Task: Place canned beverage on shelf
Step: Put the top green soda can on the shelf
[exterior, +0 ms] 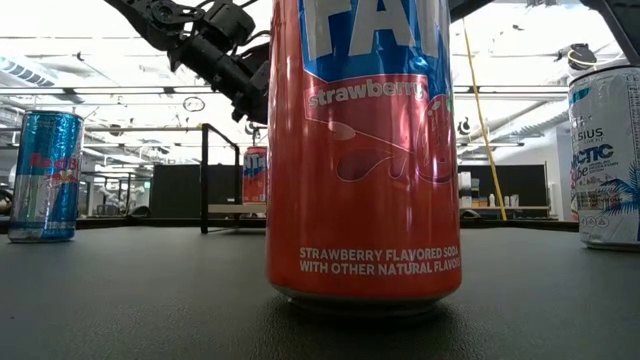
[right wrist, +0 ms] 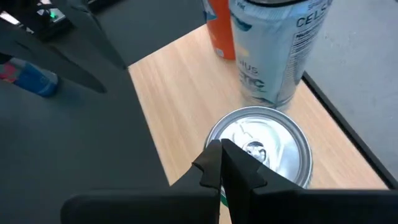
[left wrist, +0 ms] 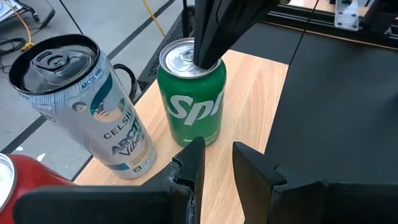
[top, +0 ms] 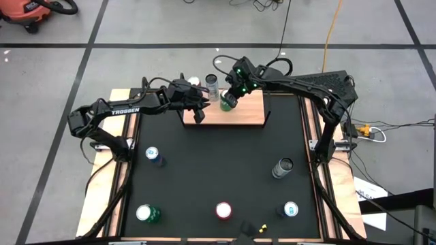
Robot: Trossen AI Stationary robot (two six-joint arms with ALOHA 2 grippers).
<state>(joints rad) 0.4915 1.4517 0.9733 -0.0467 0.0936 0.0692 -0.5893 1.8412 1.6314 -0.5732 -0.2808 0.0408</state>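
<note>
A green Sprite can (left wrist: 191, 99) stands upright on its base on the light wooden shelf (top: 246, 112) at the table's far edge; it also shows in the high view (top: 226, 103). Beside it on the shelf stand a white Celsius can (left wrist: 93, 112) and a red can (left wrist: 12, 180). My right gripper (right wrist: 222, 163) is shut, its tips on top of the green can. My left gripper (left wrist: 219, 163) is open and empty, level over the shelf just left of the green can, pointing at it. My right gripper has its shut fingertips (left wrist: 206, 53) down on the green can's top lid (right wrist: 273, 140), near the lid's edge. The fingers come from above, slanting down from the table's right. The can stands upright on the shelf.
On the black tabletop stand a blue can (top: 152, 155), a green can (top: 146, 214), a red strawberry soda can (top: 223, 210), a pale blue can (top: 291, 209) and a grey can (top: 283, 167). The shelf's black rod bracket (top: 267, 109) stands at its right end.
</note>
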